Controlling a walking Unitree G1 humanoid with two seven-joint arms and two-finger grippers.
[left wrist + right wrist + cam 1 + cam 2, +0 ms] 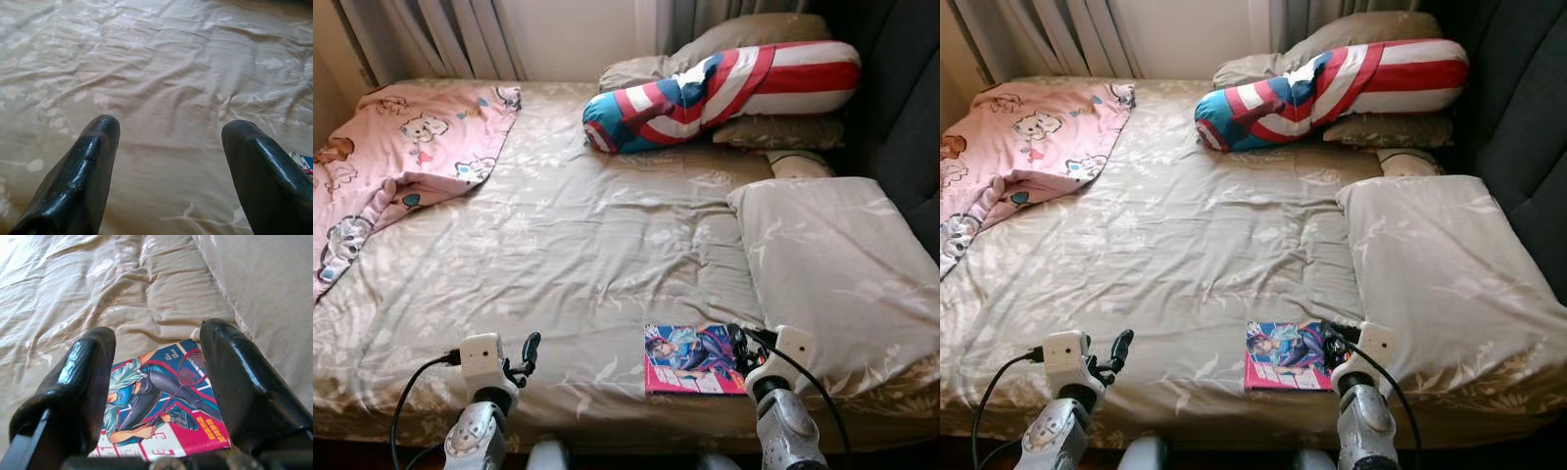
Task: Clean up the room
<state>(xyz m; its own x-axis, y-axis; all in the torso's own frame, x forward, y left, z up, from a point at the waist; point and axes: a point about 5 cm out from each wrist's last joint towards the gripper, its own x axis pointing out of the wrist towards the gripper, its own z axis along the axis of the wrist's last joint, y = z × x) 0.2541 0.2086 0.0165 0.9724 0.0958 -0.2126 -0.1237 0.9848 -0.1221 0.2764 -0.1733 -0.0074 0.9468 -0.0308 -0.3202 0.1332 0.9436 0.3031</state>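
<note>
At bedside: beige floral bedspread [568,245] spans your view, mostly flat. Pink cartoon blanket [401,162] bunched at far left corner, untidy. Striped red-white-blue bolster [724,83] leans on headboard pillows; beige pillow [832,264] lies at right edge. Comic magazine [693,359] sits cover-up on near edge, just beside that pillow, likely first pickup. Your right gripper [159,382] hangs over it, fingers spread wide, cover framed between them. Left gripper [168,147] likewise wide, empty, over bare bedspread.

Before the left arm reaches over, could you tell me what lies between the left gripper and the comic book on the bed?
Only bare beige bedsheet lies between the left gripper and the comic book, as the left eye view shows.
</note>
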